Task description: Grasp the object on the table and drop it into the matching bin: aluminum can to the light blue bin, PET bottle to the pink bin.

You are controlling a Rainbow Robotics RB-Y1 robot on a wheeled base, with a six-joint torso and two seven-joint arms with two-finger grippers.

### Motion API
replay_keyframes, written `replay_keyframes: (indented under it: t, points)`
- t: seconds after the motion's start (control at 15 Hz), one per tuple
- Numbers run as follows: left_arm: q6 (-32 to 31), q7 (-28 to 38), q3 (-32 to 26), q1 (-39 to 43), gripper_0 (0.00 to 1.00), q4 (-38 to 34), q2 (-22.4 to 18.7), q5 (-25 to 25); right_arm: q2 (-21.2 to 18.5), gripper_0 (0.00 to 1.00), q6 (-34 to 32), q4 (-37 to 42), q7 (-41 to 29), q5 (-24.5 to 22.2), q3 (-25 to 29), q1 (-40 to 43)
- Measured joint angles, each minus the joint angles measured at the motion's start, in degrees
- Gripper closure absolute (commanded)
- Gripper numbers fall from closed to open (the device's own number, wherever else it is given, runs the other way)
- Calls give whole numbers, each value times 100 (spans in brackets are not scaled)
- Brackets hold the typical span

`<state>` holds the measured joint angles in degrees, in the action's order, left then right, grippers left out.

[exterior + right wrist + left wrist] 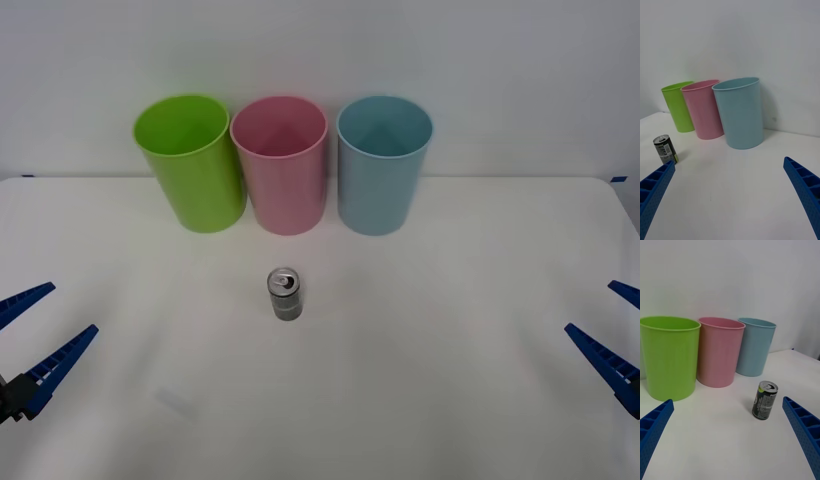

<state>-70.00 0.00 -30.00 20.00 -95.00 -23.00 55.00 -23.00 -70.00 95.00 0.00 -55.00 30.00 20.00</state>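
Note:
The aluminum can [285, 293] stands upright near the middle of the white table [450, 400], silver with a pull-tab top, in front of the pink bin [282, 165]. The light blue bin [382, 165] is the rightmost of three bins in the back row. My left gripper [35, 335] hovers open at the table's left edge, well away from the can. At the right edge my right gripper [615, 325] is open too. The left wrist view has the can [765, 400] ahead of the open left gripper [727, 402]. In the right wrist view the can [665, 149] sits off to one side of the open right gripper [729, 163], with the light blue bin [740, 112] straight ahead.
A lime green bin [190, 160] stands left of the pink one, the three bins nearly touching along the back wall. Bare tabletop surrounds the can on all sides.

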Motion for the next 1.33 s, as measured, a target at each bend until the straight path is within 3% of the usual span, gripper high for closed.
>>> replay_keyframes:
  t: [0.4,0.67,1.07,1.33]
  points:
    - [0,0,0,0,0,0,0,0,180,0,-30,-13,10,148,-39,-37]
    - [0,0,0,0,0,0,0,0,58,0,-59,34,95,374,-356,-62]
    - [0,0,0,0,0,0,0,0,13,0,15,35,324,22,-1110,-211]
    - [0,0,0,0,0,0,0,0,14,0,469,30,508,-78,-1706,-286]
